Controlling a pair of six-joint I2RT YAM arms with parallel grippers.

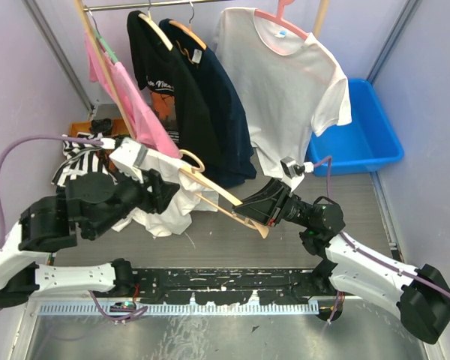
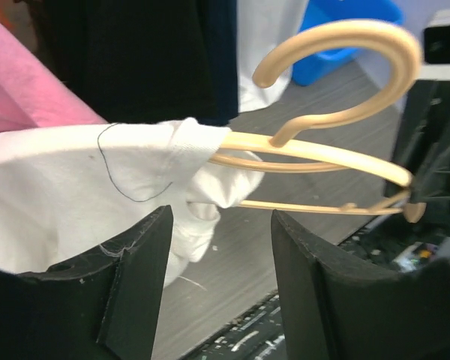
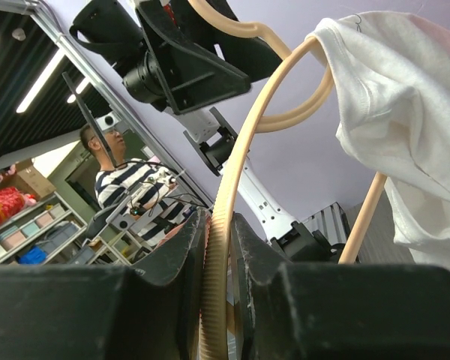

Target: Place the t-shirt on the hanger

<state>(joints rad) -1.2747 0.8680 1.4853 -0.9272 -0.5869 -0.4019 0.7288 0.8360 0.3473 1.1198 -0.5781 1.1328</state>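
At the centre of the top view, the right gripper (image 1: 255, 210) clamped one tip of the hanger (image 1: 223, 193), which looked stiff and light enough to steer from there. Left of centre, the t-shirt (image 1: 169, 210) hung limp over its other arm, soft and probably slippery, best pinched at a hem. The left gripper (image 1: 163, 193) had its jaws apart beside it.
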